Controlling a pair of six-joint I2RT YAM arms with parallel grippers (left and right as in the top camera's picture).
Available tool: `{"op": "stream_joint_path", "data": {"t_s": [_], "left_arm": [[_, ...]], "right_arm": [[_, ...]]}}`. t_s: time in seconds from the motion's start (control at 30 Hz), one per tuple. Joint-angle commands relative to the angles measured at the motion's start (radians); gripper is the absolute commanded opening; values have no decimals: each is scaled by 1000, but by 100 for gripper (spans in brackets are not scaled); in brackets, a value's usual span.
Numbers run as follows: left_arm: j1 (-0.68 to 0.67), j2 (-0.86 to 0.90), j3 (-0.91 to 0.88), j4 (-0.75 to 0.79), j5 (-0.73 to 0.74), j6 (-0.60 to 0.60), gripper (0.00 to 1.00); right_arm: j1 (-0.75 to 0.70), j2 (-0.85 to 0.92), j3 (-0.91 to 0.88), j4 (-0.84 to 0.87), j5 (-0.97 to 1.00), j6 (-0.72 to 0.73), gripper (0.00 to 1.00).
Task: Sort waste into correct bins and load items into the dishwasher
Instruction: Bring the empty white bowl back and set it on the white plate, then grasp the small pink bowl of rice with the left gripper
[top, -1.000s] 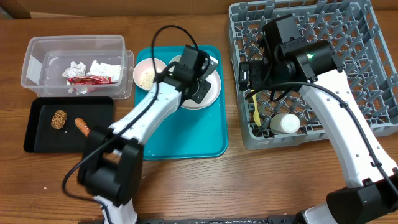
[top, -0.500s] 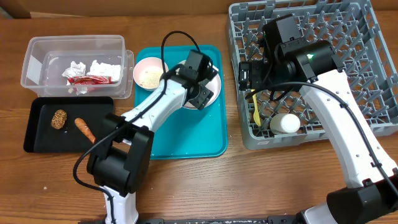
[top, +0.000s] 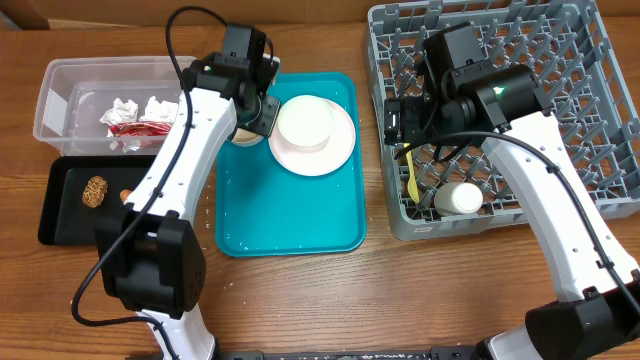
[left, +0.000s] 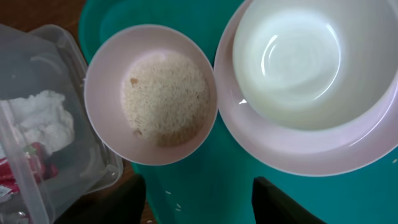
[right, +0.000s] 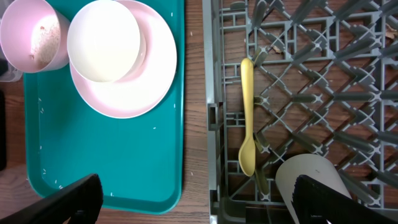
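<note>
Bowl (left: 102, 87), small, round, pale-pink, holding loose white rice grains (left: 165, 99): likely light, stiff, slick; spills if tilted; take by rim. Left hand (left: 199, 190) over it, parted, empty.

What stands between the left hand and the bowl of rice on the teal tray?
Nothing visible does. The left hand hovers open above the bowl of rice, which shows uncovered in the wrist view. The plate with the white bowl sits at one side and the clear tub at the other, neither over it.
</note>
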Motion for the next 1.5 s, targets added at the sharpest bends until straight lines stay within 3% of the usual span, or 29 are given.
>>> {"op": "stream_joint_path", "data": {"t_s": [0.0,0.37,0.53,0.93,1.3,1.47], "left_arm": [[27,38,-66,-4,63,230,56],[36,45,-192,123,64,354,55],[36,45,-242,250,12,354,54],[36,45,-315,353,13,354,49],[36,45,-341,393,14,353,25],[36,45,-362,395,14,353,22]], "right_arm": [[4,-14,19,6,2,-8,100],[4,-14,19,8,2,-8,100],[4,-14,19,5,2,-8,100],[4,-14,19,5,2,-8,100],[4,-14,19,4,2,-7,100],[4,-14,19,2,2,-7,100]]}}
